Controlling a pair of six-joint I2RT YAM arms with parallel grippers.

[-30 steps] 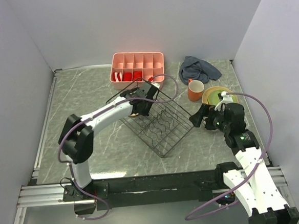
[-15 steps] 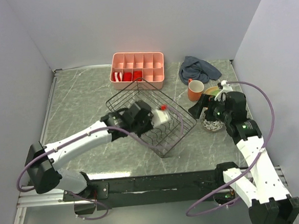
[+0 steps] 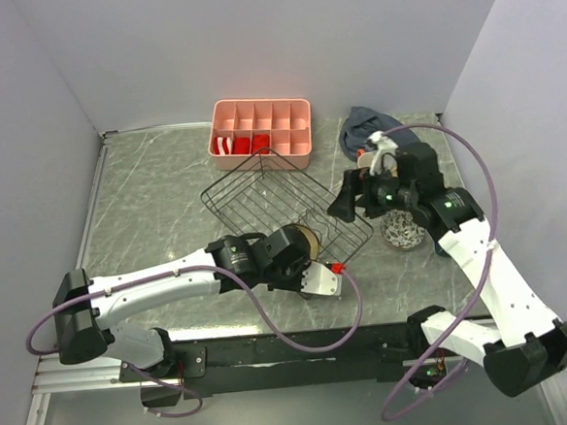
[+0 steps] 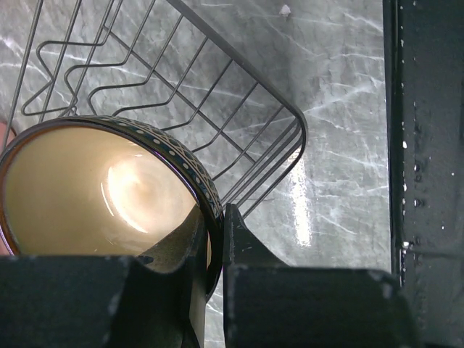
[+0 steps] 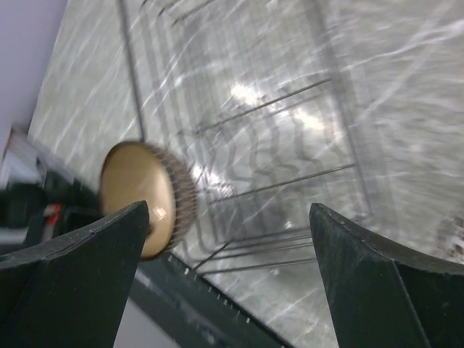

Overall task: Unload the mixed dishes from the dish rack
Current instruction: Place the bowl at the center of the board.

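My left gripper (image 3: 304, 250) is shut on the rim of the dark-brown bowl (image 3: 306, 238), tan inside. It holds the bowl on edge above the near right corner of the black wire dish rack (image 3: 263, 199). In the left wrist view, the fingers (image 4: 235, 232) pinch the bowl's dotted rim (image 4: 109, 188) above the rack's corner (image 4: 283, 123). My right gripper (image 3: 346, 203) is open and empty above the rack's right side. Its view shows the bowl (image 5: 141, 196) and the rack's wavy slots (image 5: 275, 145) below the open gripper (image 5: 229, 209). The pinkish speckled bowl (image 3: 402, 230) sits on the table. The plates and mug are partly hidden behind my right arm.
A pink compartment tray (image 3: 292, 129) with red-white items stands behind the rack. A grey cloth (image 3: 360, 124) lies at the back right. The black frame rail (image 4: 428, 145) runs along the near table edge. Walls close in the left, back and right.
My left arm drew back toward the near edge, carrying the dark-brown bowl out to the rack's near corner. My right arm swung left from the plates to above the rack, its gripper open.
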